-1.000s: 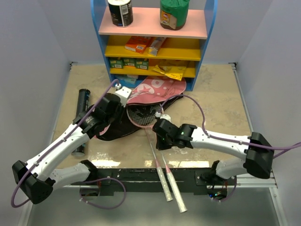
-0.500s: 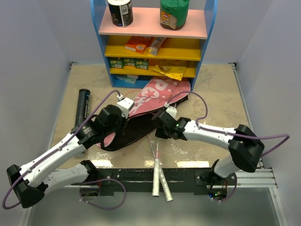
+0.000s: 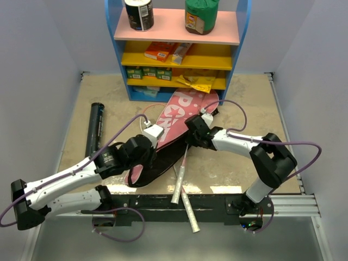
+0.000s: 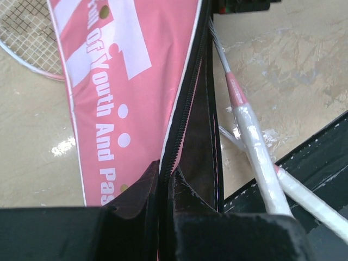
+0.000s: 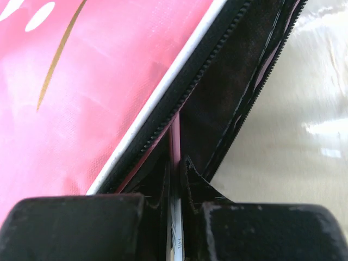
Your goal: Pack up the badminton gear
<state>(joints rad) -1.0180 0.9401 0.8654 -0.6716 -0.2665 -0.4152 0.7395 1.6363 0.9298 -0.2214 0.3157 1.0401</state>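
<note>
The rackets (image 3: 180, 181) slid toward 12 o'clock into the bag (image 3: 182, 109); right gripper (image 5: 175, 163) grasps one shaft, left gripper (image 4: 165, 182) pinches the bag's edge.

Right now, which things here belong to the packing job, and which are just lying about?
For the job: pink racket bag, two rackets, black tube.
Lying about: shelf unit, two jars on top, boxes and packets on its shelves.

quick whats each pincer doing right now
left pincer: closed, pinching the zipper edge of the pink bag
right pincer: closed on a racket shaft at the bag's opening
</note>
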